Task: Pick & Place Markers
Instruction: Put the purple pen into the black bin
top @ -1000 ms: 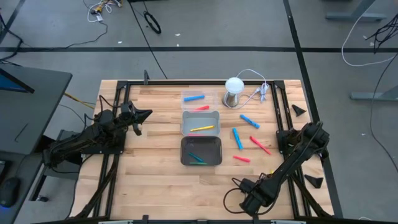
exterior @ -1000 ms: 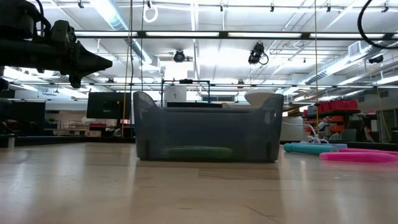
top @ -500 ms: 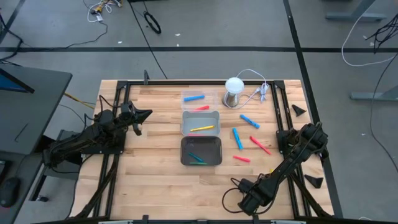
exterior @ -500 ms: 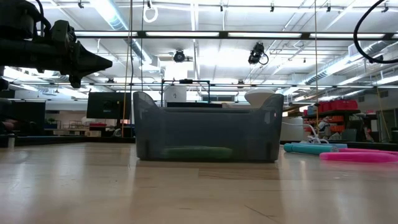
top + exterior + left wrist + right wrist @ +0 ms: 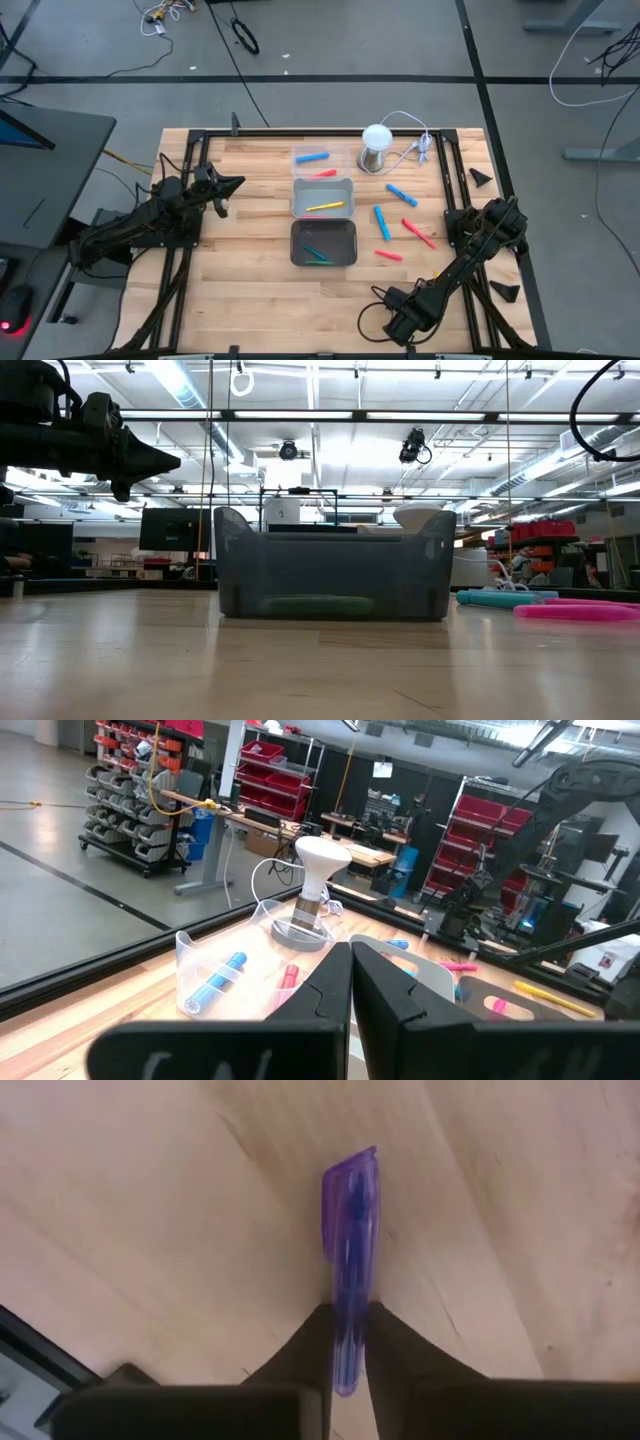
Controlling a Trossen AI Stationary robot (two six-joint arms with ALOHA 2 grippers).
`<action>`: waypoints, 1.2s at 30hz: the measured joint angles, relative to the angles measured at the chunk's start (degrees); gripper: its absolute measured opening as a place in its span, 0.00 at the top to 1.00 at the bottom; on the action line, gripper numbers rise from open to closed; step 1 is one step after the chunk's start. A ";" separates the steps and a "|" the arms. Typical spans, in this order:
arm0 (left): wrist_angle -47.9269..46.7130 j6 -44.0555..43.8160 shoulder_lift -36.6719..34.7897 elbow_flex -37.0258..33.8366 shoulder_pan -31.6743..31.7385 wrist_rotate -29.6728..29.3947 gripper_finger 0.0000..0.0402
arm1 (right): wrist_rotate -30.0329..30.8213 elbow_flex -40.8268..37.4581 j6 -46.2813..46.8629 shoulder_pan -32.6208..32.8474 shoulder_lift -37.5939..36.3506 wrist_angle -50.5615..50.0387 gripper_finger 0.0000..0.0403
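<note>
Right wrist view: right fingers (image 5: 345, 1342) clamp purple marker (image 5: 350, 1245); left fingers (image 5: 350, 982) closed

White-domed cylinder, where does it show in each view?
High view: cylinder at the table's far edge, right of centre.
Low view: its dome peeks over the dark tray.
Left wrist view: centre, upright.
Right wrist view: absent.
Landmark: the dark tray, in high and low views.

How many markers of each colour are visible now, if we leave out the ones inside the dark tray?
Blue markers: 3
Red-pink markers: 3
Yellow marker: 1
Purple marker, between the fingers of the right gripper: 1
Total: 8
</note>
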 joint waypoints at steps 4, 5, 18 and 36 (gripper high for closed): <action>0.00 -0.01 -0.01 0.00 0.02 0.00 0.97 | 0.05 -0.02 -1.67 -0.23 -0.51 -2.04 0.92; 0.00 0.00 -0.02 0.00 0.00 0.00 0.97 | 0.14 -0.11 -2.50 -0.55 -0.96 -2.44 0.92; 0.02 0.00 -0.02 0.00 0.00 0.00 0.97 | 0.16 -0.24 -15.68 -7.97 -15.12 -14.59 0.91; -0.02 -0.03 -0.02 0.00 0.02 0.00 0.97 | -5.33 -0.17 -31.42 -11.24 -24.63 -26.21 0.91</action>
